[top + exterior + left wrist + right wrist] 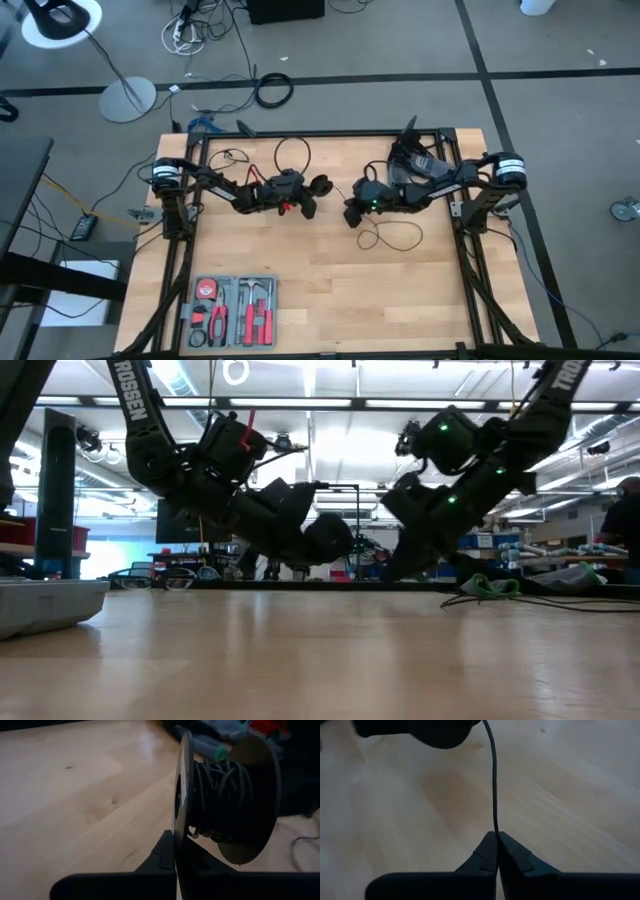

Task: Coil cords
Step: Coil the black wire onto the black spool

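A black spool (pixel 225 795) with two disc flanges has the thin black cord (pixel 220 785) wound on its core. My left gripper (pixel 312 193) holds it up at the table's middle, shut on it. Just to its right, my right gripper (pixel 352 213) is shut on a strand of the cord (pixel 494 780), which runs from the fingers to the dark spool (pixel 420 730). A slack loop of cord (pixel 392 236) lies on the table near the right gripper. One more thin loop lies toward the far edge. My left gripper pinches the rim of the spool's nearer flange (pixel 181 832) between its two fingers, edge-on. The spool is lifted clear of the table, its axis roughly level. My right gripper pinches a single strand of the cord (pixel 495 829) at its fingertips, slanting down from the table's right. The strand runs straight from the fingers to the spool.
An open tool tray (pixel 232 310) with red-handled tools sits at the near left. A black frame rail (pixel 330 133) runs round the table. Dark gear (pixel 410 160) is piled at the far right. Bare wood (pixel 400 300) stretches across the near right.
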Motion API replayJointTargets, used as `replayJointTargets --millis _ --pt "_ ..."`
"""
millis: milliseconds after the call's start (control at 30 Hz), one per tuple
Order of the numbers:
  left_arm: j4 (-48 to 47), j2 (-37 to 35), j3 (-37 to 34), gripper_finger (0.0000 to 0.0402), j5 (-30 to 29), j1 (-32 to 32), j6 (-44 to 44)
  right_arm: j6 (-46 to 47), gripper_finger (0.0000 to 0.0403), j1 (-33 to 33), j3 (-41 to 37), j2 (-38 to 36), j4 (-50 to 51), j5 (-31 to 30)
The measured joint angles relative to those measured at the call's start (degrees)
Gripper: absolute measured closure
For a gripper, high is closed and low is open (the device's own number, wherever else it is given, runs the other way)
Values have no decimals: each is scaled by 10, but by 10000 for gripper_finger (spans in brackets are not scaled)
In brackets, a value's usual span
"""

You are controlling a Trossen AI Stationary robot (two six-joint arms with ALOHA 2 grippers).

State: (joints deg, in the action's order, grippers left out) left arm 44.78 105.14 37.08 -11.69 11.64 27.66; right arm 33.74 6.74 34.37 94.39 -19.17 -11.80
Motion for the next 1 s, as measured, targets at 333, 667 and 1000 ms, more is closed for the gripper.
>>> replayJointTargets --millis 333,667,1000 --pt "-15 0 3 401 24 0 15 -63 401 -12 183 164 12 75" --pt "-86 0 3 401 38 0 13 -129 402 -13 237 156 19 86" --pt "-111 -1 4 401 114 1 -2 -165 403 22 236 91 109 91"
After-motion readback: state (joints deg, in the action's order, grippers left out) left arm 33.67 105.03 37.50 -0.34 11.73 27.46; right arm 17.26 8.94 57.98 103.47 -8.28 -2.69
